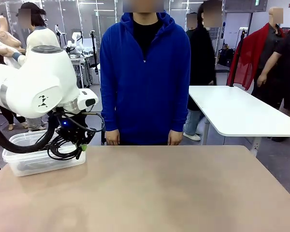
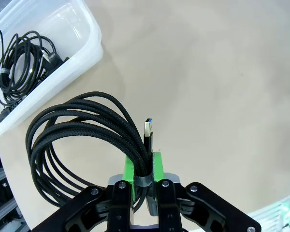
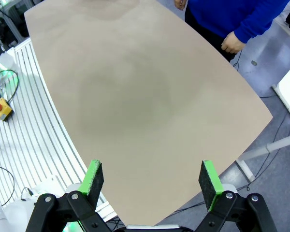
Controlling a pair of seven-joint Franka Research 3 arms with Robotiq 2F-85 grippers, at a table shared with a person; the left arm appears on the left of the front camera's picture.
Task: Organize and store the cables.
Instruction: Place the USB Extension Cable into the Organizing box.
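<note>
a: where does the coiled cable (image 2: 82,140) sit relative to the bin (image 2: 84,46)?

b: it hangs from the left gripper (image 2: 144,170), whose jaws are pinched tight on the taped neck of the coil, with a metal plug tip (image 2: 148,128) sticking up past the green pads (image 2: 129,170). in the left wrist view the bin lies off to the upper left of the jaws, and the loop bulges out toward that same side, its near edge close to the bin's rim but, as far as one can tell, not over the opening.

a: and from the front?

b: the left gripper (image 1: 79,140) hovers right at the bin's (image 1: 19,166) near corner, above the table (image 1: 174,193). the loop's long axis runs from the jaws toward the bin, so the coming move looks like a short shift toward the bin before letting go.

a: anything already stored?

b: another cable bundle (image 2: 21,65) lies inside the bin, at its far end.

a: the other arm?

b: the right gripper (image 3: 152,179) has its jaws spread wide with nothing between them, above the table's edge well away from the bin. the left arm is plainly the nearer one. the person (image 1: 145,72) stands behind the table, beyond the bin, hands down.
</note>
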